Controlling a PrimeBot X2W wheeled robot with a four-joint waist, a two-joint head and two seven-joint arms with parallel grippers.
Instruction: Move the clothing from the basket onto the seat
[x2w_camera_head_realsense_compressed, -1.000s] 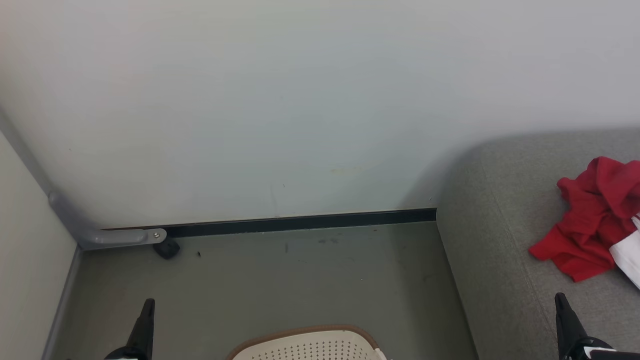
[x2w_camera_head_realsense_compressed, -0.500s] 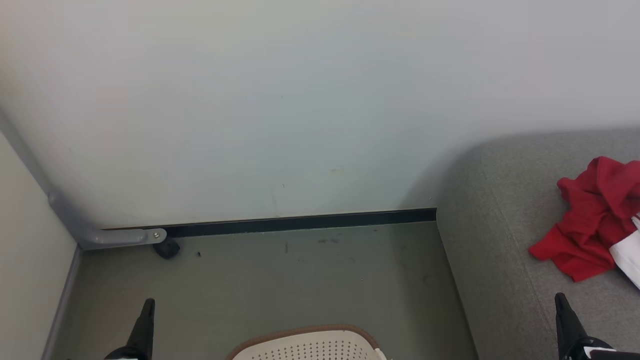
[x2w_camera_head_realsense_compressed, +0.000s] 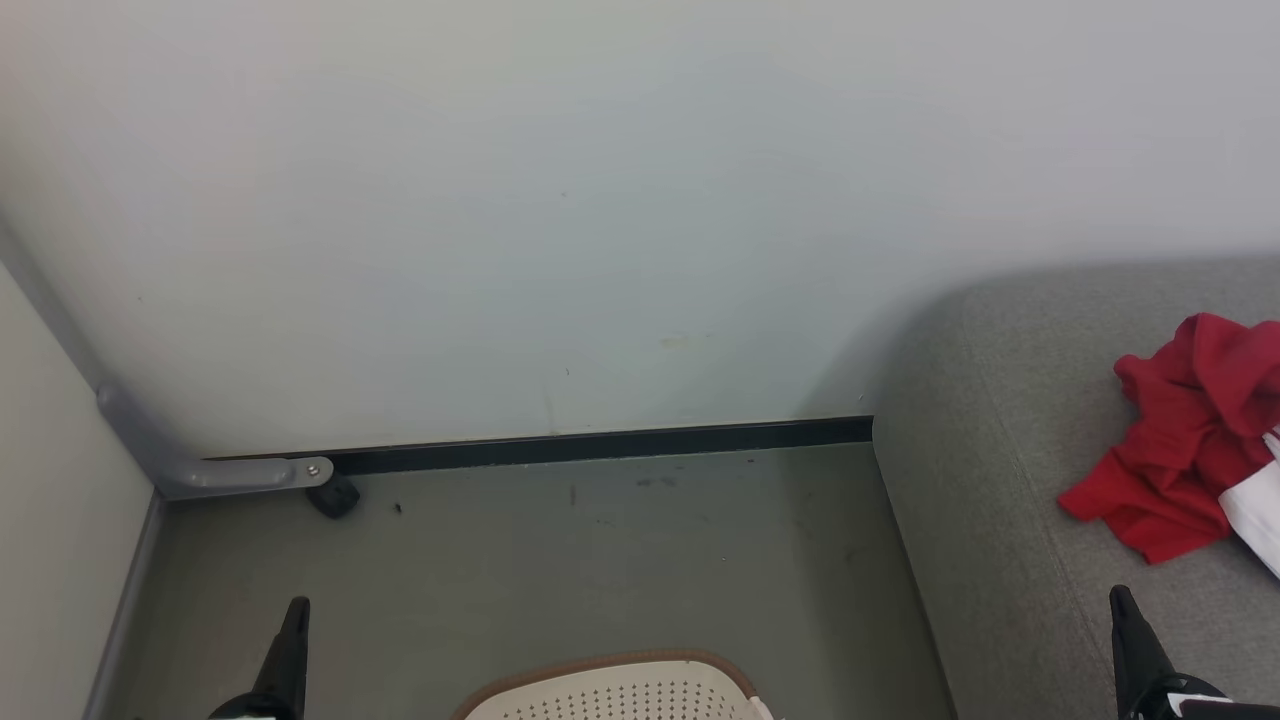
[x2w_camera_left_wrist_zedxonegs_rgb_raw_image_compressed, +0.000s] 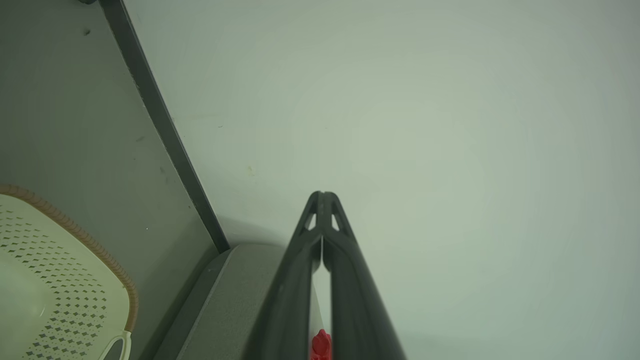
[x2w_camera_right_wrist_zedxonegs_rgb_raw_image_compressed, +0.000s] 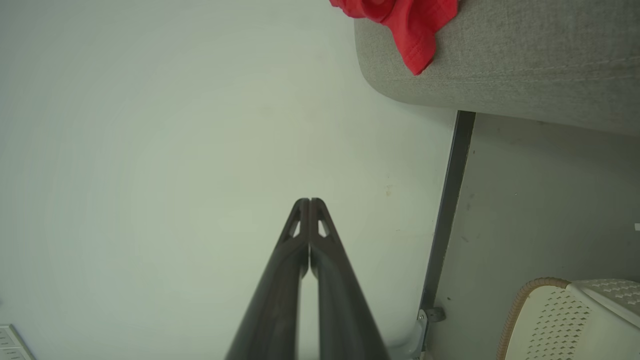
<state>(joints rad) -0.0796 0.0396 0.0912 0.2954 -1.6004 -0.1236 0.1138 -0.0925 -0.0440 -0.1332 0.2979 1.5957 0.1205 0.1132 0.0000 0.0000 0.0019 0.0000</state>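
Observation:
Red clothing (x2w_camera_head_realsense_compressed: 1190, 430) with a white panel lies crumpled on the grey seat (x2w_camera_head_realsense_compressed: 1000, 480) at the right of the head view; the right wrist view shows the clothing (x2w_camera_right_wrist_zedxonegs_rgb_raw_image_compressed: 400, 20) lying on top of the seat. The cream perforated basket (x2w_camera_head_realsense_compressed: 620, 692) with its brown rim peeks up from the bottom middle; what its visible part (x2w_camera_left_wrist_zedxonegs_rgb_raw_image_compressed: 45, 280) shows holds no fabric. My left gripper (x2w_camera_head_realsense_compressed: 295, 610) points up at the lower left, shut and holding nothing. My right gripper (x2w_camera_head_realsense_compressed: 1120, 600) points up at the lower right in front of the seat, shut too, its fingertips (x2w_camera_right_wrist_zedxonegs_rgb_raw_image_compressed: 310, 202) touching.
A pale wall (x2w_camera_head_realsense_compressed: 560, 220) with a dark baseboard (x2w_camera_head_realsense_compressed: 600, 445) closes the space ahead. A grey pipe bracket (x2w_camera_head_realsense_compressed: 240, 472) and a small black wheel (x2w_camera_head_realsense_compressed: 333, 497) sit at the left corner. Grey floor (x2w_camera_head_realsense_compressed: 560, 570) lies between basket and wall.

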